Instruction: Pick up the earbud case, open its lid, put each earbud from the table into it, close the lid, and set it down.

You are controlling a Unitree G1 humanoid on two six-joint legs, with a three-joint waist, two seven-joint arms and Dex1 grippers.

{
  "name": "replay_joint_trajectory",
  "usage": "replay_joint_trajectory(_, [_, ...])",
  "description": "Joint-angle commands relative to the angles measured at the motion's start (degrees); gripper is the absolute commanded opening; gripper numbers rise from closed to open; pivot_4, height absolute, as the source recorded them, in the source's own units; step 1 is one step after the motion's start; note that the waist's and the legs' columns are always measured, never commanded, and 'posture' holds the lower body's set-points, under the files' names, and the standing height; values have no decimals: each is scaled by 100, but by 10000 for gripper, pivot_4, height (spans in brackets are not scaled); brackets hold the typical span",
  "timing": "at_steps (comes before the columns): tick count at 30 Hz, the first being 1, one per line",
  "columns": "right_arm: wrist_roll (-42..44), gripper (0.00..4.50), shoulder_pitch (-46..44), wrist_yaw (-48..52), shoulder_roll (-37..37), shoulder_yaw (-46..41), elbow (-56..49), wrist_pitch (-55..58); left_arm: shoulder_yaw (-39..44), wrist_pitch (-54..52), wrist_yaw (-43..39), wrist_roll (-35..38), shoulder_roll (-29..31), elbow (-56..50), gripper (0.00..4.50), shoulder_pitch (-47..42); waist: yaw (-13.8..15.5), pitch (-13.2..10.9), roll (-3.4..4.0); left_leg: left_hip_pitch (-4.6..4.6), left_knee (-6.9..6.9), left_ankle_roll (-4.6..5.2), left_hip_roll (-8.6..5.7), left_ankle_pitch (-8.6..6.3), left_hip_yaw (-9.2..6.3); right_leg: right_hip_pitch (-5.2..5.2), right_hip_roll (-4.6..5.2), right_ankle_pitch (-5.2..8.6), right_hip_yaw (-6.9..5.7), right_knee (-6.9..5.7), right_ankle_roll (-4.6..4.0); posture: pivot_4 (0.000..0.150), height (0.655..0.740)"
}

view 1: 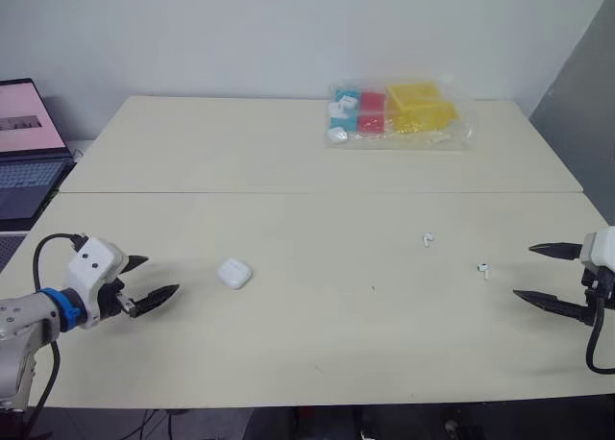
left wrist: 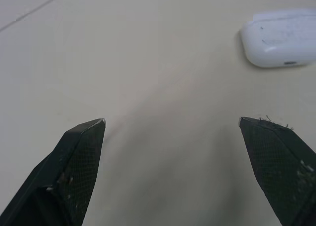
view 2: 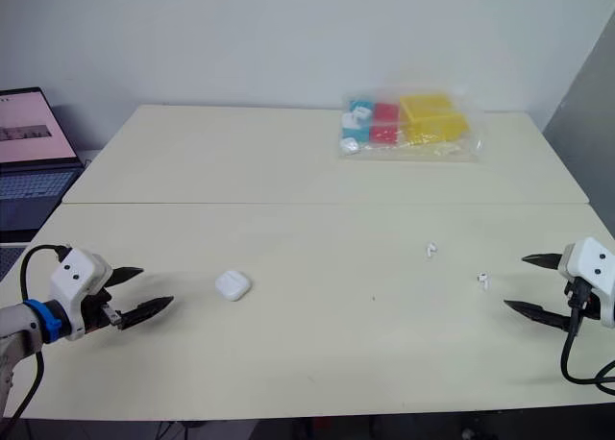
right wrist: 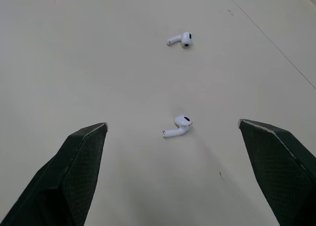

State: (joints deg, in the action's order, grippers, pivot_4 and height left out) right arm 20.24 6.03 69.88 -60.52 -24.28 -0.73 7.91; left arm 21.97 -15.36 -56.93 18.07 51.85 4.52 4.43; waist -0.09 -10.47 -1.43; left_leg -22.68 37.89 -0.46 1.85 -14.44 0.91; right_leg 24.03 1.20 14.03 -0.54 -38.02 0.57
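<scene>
The left gripper [view 1: 161, 275] has a white housing, blue wrist ring, looping black cable and pointed, mesh-textured black fingers [left wrist: 74, 171]. The right gripper [view 1: 524, 271] is likewise white with a black cable.

even, soft light falls from above on the pale cream matte tabletop [view 1: 317, 334] — bright and flat across the whole surface. the small white rounded plastic earbud case [view 1: 233, 273] throws a thin grey shadow at its base. a broad, faint shadow lies on the table under the black two-fingered left gripper [view 1: 161, 275]. the nearer white stemmed earbud [right wrist: 178, 127] casts a short soft shadow. the clear crinkled plastic bag [view 1: 461, 131] shows small glints — the open laptop's pink screen [view 1: 17, 118] glows by itself.
</scene>
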Motion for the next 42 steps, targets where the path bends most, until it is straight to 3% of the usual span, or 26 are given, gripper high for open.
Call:
replay_joint_trajectory(1, [10, 44468, -43, -93, 36, -171, -63, -139, 246, -394, -136, 425, 80, -221, 45000, -85, 0, 0, 0, 1, 1, 0, 0, 0, -1, -1, 0, 0, 0, -1, 0, 1500, 7400])
replay_joint_trajectory(8, [305, 44468, 0, -246, 239, -150, -810, 229, 278, -1043, 1, 753, -54, -1082, 45000, 350, -3, 2, 2, 0, 1, 0, 1, 0, -4, 0, 2, 0, 5, -1, 1, 1500, 7400])
replay_joint_trajectory(12, [870, 44468, -383, -57, 89, 253, -1575, 942, 138, -1945, 388, 1288, -404, -2051, 45000, 584, -11, 2, 3, 7, 3, 0, 5, 0, -3, -3, 2, -2, 8, -6, 2, 1500, 7400])
replay_joint_trajectory(17, [1674, 44468, -1019, -310, 118, 632, -2453, 1949, -17, -2419, 774, 1414, -543, -2532, 45000, 399, 0, 2, 1, 13, 6, 0, 5, 0, -28, -18, 0, -1, 0, -6, 0, 1500, 7400])
replay_joint_trajectory(25, [2167, 44468, -1628, -441, 156, 1161, -3161, 2539, -888, -2316, 898, 830, -359, -2089, 45000, -346, 19, 2, -1, 13, 5, 0, -9, 0, -30, -30, -3, 7, -2, 5, -11, 1500, 7400])
replay_joint_trajectory(42, [1943, 44468, -1976, -608, 435, 1815, -3353, 2472, -2004, -1787, 619, 71, -551, -843, 45000, -1411, 16, 3, 0, 9, 6, 1, -4, 1, -37, -25, -2, 2, -8, 1, -4, 1500, 7400])
